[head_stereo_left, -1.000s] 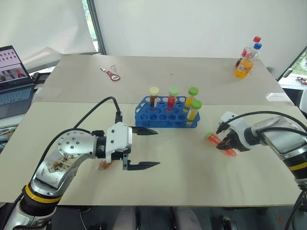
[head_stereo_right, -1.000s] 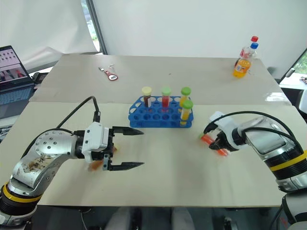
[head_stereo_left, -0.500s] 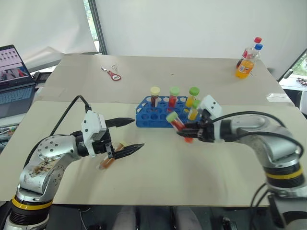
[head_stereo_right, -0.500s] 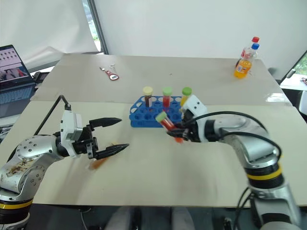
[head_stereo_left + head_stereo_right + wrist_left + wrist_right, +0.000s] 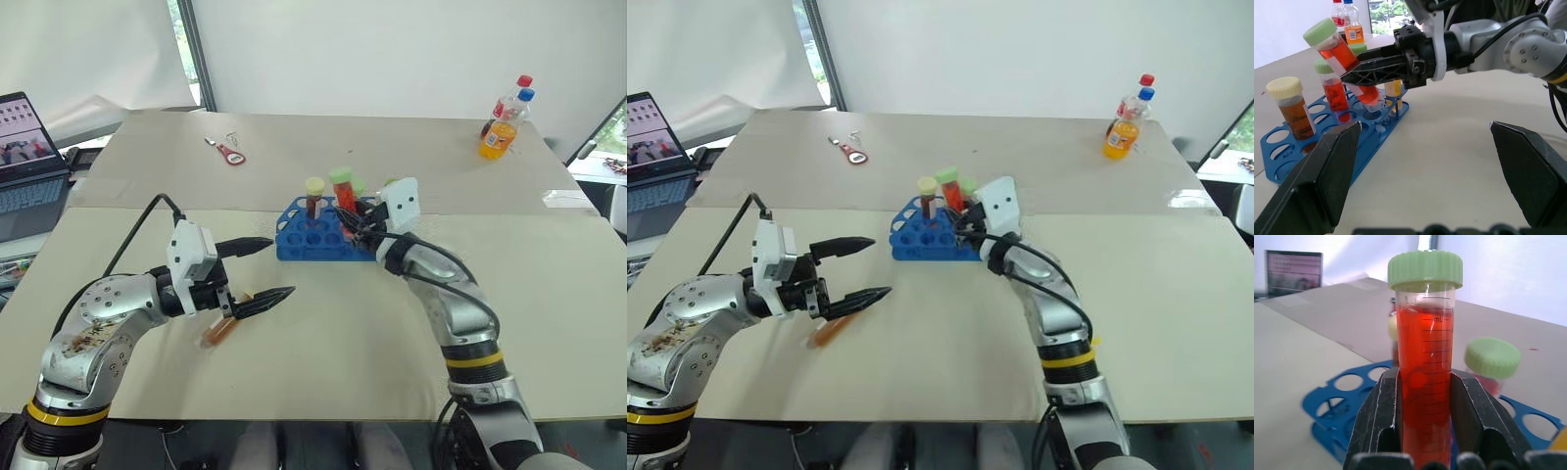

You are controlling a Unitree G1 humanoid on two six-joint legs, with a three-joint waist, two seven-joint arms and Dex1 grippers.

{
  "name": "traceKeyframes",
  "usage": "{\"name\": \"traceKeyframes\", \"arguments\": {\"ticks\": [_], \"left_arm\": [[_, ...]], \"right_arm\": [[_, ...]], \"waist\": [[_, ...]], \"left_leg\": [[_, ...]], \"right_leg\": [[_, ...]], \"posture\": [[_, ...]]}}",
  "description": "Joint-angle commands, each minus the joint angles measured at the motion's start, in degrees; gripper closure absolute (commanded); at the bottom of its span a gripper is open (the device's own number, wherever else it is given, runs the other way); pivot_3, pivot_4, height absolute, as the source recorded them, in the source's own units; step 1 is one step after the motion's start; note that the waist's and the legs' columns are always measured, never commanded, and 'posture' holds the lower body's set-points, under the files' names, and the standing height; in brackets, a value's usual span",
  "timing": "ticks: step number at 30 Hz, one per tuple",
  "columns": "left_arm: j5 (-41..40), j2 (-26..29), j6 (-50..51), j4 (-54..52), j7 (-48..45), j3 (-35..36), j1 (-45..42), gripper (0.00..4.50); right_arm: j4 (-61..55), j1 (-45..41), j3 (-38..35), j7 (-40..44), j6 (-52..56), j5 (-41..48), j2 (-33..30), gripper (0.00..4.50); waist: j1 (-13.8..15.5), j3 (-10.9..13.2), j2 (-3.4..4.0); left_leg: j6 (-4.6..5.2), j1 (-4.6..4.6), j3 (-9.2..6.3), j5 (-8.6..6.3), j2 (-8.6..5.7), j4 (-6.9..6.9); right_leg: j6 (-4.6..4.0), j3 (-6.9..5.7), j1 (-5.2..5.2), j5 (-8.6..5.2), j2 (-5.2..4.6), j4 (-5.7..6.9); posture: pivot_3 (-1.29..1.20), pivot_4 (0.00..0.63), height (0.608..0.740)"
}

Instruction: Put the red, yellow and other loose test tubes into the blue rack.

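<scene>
Now the right tool (image 5: pixel 1359 68), pinching a red tube (image 5: pixel 1424 372), has swung over the blue rack (image 5: pixel 304 240); left tool (image 5: pixel 265 269) stays spread.

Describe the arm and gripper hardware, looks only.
Both arms are silver-grey metal with a yellow-and-black band near the elbow and a loose black cable. The left gripper has a white housing and two tapered black fingers; the right gripper has a white wrist block and black ribbed fingers.

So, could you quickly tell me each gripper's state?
Left gripper: open, holding nothing.
Right gripper: shut on the red test tube.
</scene>
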Motion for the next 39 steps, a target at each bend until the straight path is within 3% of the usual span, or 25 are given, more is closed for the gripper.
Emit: {"name": "traceKeyframes", "arguments": {"ticks": [1, 13, 24, 31, 33, 39], "left_arm": [[-0.88, -0.29, -0.45, -2.01, 0.28, -0.01, -1.44, 0.00], [-0.93, -1.55, -0.02, -1.72, 1.33, -0.93, -2.60, 0.00], [-2.19, -4.48, 2.07, -2.32, 5.52, -1.22, -4.48, 0.00], [-2.59, -4.68, 2.79, -2.45, 6.43, -1.68, -5.45, 0.00], [-2.71, -4.60, 2.83, -2.38, 6.61, -1.76, -5.62, 0.00], [-1.98, -3.27, 4.93, -2.53, 7.96, -2.44, -6.66, 0.00]], "right_arm": [[1.16, 0.38, 0.04, -2.66, -4.78, -2.23, 1.19, 3.54], [6.72, 2.94, 0.27, -7.37, -12.81, -4.93, 5.92, 3.54], [13.24, 3.86, -4.99, -11.93, -21.24, -0.74, 13.74, 3.54], [14.54, 5.37, -3.42, -10.54, -26.91, -1.91, 14.77, 3.54], [14.32, 5.75, -3.24, -10.48, -26.77, -1.60, 14.86, 2.49], [7.88, 9.58, -0.34, -9.31, -23.09, -4.03, 11.95, 0.45]], "waist": [[-0.05, 0.00, 0.00], [-0.25, -0.01, 0.01], [-0.60, -0.01, 0.01], [-0.88, -0.01, 0.02], [-0.99, -0.01, 0.02], [-1.42, -0.01, 0.02]], "left_leg": [[0.00, 0.00, 0.00, 0.00, 0.00, 0.00], [-0.01, 0.07, -0.02, 0.01, 0.01, -0.03], [-0.02, 0.11, -0.20, 0.01, 0.03, -0.05], [-0.06, 0.13, -0.34, 0.03, 0.02, -0.05], [-0.06, 0.12, -0.37, 0.03, 0.02, -0.08], [-0.07, 0.10, -0.41, 0.03, 0.02, -0.11]], "right_leg": [[0.00, 0.00, 0.00, 0.00, 0.00, 0.00], [-0.01, 0.01, 0.03, 0.00, 0.01, 0.02], [-0.02, 0.02, 0.06, 0.01, 0.00, 0.07], [-0.03, 0.02, 0.07, 0.01, 0.00, 0.07], [-0.03, 0.02, 0.06, 0.01, 0.00, 0.08], [-0.03, 0.02, 0.04, 0.01, -0.01, 0.08]], "posture": [[0.00, 0.150, 0.733], [0.00, 0.150, 0.733], [0.00, 0.150, 0.733], [0.00, 0.150, 0.733], [0.00, 0.150, 0.733], [0.00, 0.150, 0.733]]}}
